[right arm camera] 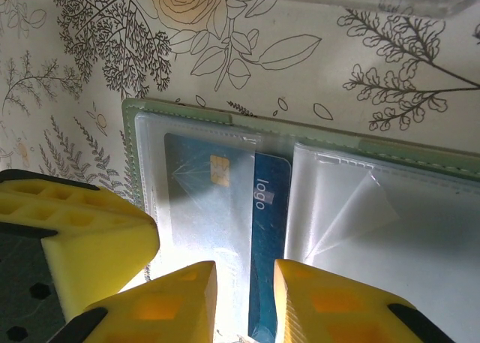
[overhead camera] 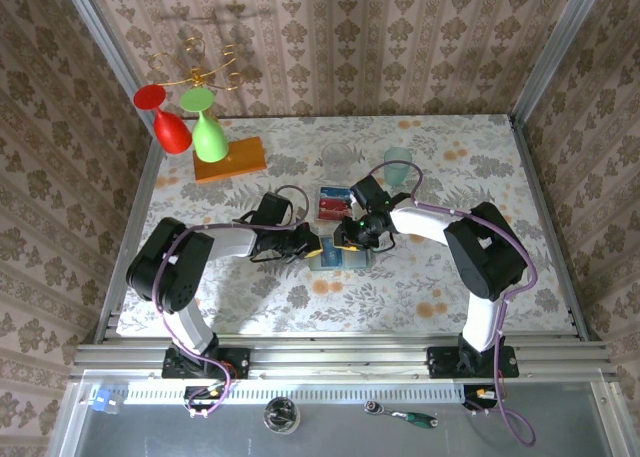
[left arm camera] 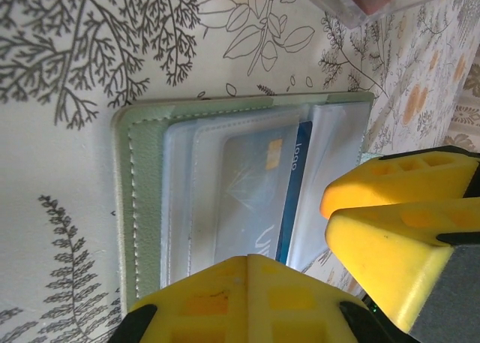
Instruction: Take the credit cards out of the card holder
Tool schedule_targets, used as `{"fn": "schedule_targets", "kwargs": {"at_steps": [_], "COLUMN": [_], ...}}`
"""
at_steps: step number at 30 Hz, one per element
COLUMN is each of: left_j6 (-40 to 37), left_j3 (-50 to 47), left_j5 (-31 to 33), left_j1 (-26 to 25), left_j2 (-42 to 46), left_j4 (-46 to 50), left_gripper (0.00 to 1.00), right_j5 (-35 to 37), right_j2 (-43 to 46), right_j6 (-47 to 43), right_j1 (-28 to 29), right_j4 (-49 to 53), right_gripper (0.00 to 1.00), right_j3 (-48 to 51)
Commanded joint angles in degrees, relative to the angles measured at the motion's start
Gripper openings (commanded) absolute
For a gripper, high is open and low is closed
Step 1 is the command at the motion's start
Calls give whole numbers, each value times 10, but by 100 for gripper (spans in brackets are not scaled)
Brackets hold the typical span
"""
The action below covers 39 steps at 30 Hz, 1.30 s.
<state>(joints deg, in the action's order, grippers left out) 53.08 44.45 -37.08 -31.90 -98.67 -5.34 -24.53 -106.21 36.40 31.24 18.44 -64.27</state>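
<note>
**Card holder, open, blue card in sleeve: both jaws on it**

Card holder point(right arm camera: 130, 163): pale green, lying open and flat on the floral worktop point(overhead camera: 260, 287), directly beneath both sets of jaws.

Left gripper point(left arm camera: 247, 266): yellow jaws together, tips set on the holder's edge.

Right gripper point(right arm camera: 244, 272): jaws a little apart. The exposed strip of the blue card point(right arm camera: 268, 230) runs into the gap between them. Whether they touch it cannot be told.

Wrist views: one long edge of the blue card protrudes from a clear sleeve, with a gold chip and the word "logo" legible. A second clear sleeve lies beside it.

Top view: other credit cards point(overhead camera: 333, 203), red with blue, lie just beyond the jaws, apart from the holder. A teal cup point(overhead camera: 398, 163) and a clear glass point(overhead camera: 335, 157) stand farther beyond. An orange block point(overhead camera: 235, 162) sits well beyond the left jaws.
</note>
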Motion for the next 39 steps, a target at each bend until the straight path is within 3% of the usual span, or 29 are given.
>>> {"fn": "schedule_targets", "kwargs": {"at_steps": [1,18,39], "left_j6": [-15,-22,-23], "left_j3": [-1,-6,-5], "left_j5": [8,29,31], "left_j1": [-3,0,0], "left_j2": [-11,-23,-24], "left_j4": [16,32,38], "left_gripper": [0,0,0], "right_j5": [6,2,-61], "right_j2": [12,6,-27], "right_j6": [2,5,41], "right_j1": [0,0,-16], "right_j4": [5,0,-72], "right_gripper": [29,29,29], "right_j3": [9,8,43]}}
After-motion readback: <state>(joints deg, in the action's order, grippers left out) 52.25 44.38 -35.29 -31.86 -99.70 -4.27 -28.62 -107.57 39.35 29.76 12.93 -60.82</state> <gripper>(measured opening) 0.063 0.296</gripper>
